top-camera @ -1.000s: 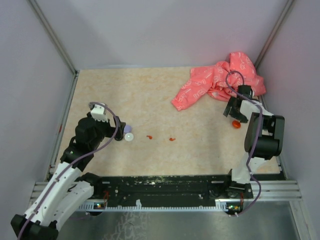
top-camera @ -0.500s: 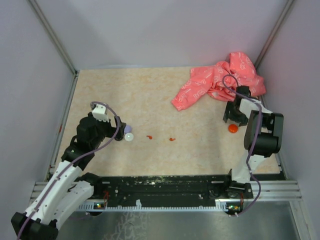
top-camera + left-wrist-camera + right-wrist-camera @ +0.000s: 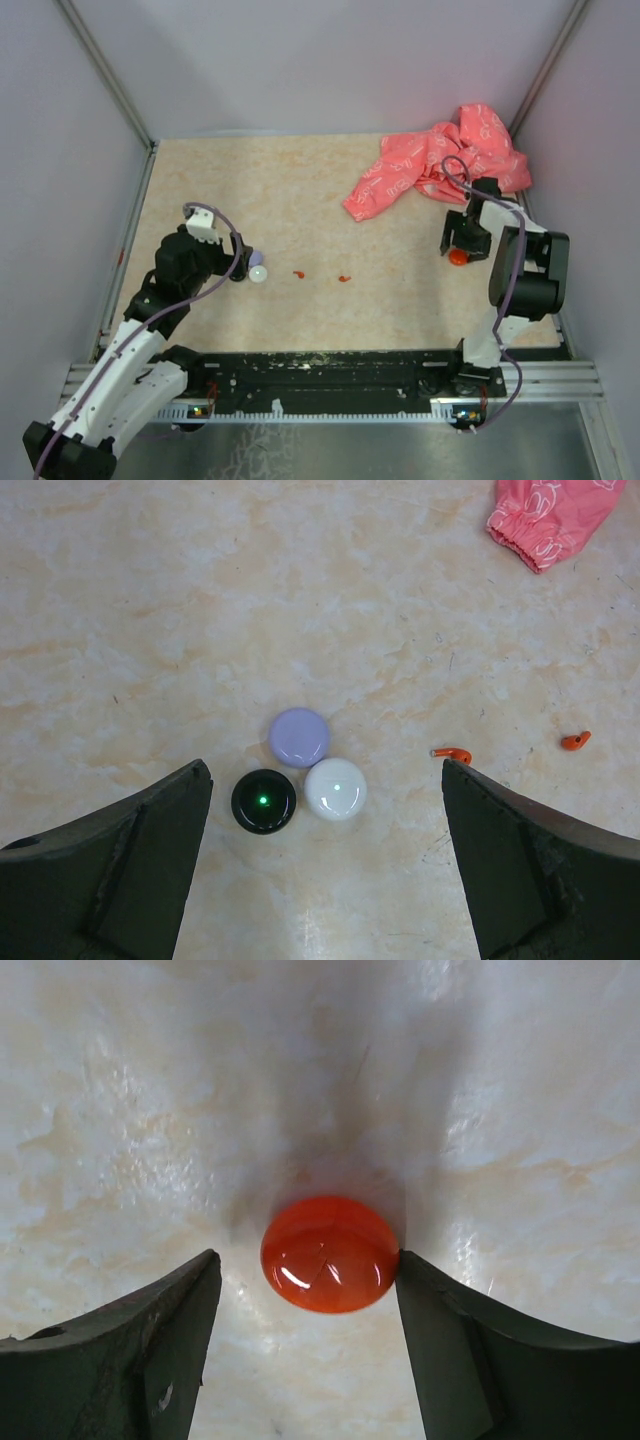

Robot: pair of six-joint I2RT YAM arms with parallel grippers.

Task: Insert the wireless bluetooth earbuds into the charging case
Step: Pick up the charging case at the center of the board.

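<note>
The right gripper [image 3: 306, 1265] has slid low across the table along with the red disc [image 3: 328, 1255], which now sits between its narrowing, still parted fingers, one touching the rim and the other just apart. The left gripper [image 3: 325, 772] has not moved and hangs spread wide and empty over the purple disc [image 3: 299, 736], black disc [image 3: 263, 801] and white disc [image 3: 335, 788]. One red earbud [image 3: 452, 753] and a second red earbud [image 3: 574, 741] lie loose on the table [image 3: 300, 200], so, if the red disc is their case, grasping it looks like the step in hand.
</note>
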